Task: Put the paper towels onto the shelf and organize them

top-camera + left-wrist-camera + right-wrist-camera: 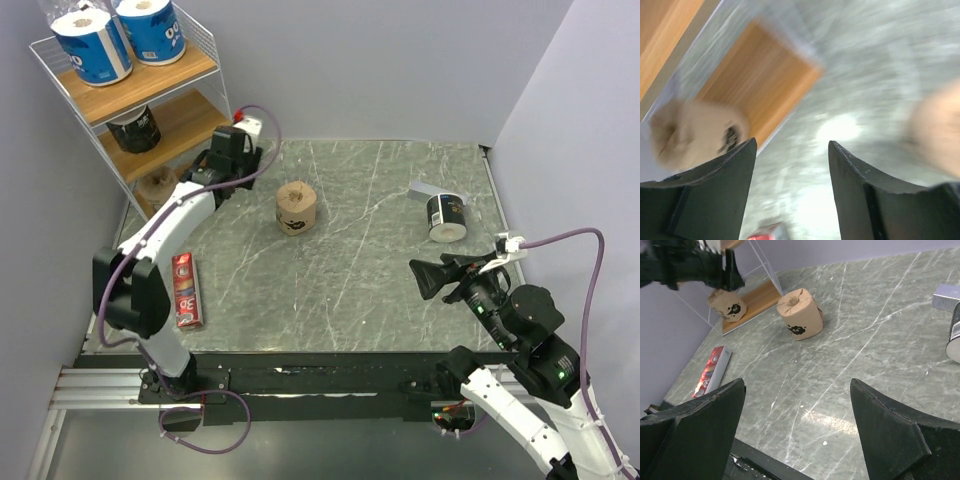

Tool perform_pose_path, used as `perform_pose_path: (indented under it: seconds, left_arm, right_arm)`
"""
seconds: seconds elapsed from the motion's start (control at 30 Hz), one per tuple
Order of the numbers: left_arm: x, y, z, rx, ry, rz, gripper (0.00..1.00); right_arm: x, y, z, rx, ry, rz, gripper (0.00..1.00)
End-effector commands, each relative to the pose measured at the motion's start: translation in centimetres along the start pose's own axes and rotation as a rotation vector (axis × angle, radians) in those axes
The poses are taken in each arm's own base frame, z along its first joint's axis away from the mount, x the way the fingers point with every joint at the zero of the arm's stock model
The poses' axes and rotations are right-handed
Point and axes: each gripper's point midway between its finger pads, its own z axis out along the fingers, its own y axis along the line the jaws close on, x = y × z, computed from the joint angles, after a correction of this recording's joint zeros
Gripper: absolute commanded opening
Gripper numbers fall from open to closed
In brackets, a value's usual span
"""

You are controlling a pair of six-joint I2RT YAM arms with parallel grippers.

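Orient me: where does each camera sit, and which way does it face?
Top external: above and behind the bases, looking down on the grey marbled table and white wire shelf with wooden boards; left arm and right arm show.
Left wrist: beside the shelf's bottom board, blurred, facing a tan-brown paper roll on it; left gripper's black fingers show.
Right wrist: high at near right, facing across the table toward the shelf; right gripper's black fingers show.
Shared: both wrist views show that roll.

Two blue rolls (92, 45) at upper left, two black rolls (447, 216), two tan rolls (296, 208): six altogether. One shelf (190, 118), one red box (186, 290), one grey block (428, 190).
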Motion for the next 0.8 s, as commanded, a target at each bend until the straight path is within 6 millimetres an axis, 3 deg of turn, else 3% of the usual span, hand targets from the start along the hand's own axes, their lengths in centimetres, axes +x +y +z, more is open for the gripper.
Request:
perform_pose_path:
  seconds: [0.0,0.07,0.17,0.4,0.6,0.77]
  left_arm:
    - [-3.9,-7.9,-4.6,0.305,-0.122,0.042,0.68]
    - [-4.4,-11.0,-6.0,0.368,-0.147,0.085,0.69]
    - [-5.2,-14.0,-7.2,0.423,-0.183,0.117,0.70]
    - [-4.6,-19.4,-6.3,0.477,-0.170,0.203,0.70]
    - [-3.7,-21.4,-4.8,0.487,-0.134,0.242,0.71]
    - [-2.2,-21.3,-3.3,0.445,-0.110,0.289,0.71]
  right_arm:
    - [-0.8,0.0,-0.6,-0.005,-0.045,0.007,0.92]
    - [-0.8,0.1,-0.7,-0.012,-0.044,0.006,0.92]
    - [-0.9,0.2,-0.8,-0.020,-0.040,0.006,0.92]
    - [-1.3,0.1,-1.4,-0.015,-0.054,0.005,0.92]
    - [-1.6,0.1,-1.7,-0.012,-0.064,0.005,0.92]
    - [-1.6,0.2,-1.7,-0.016,-0.060,0.006,0.92]
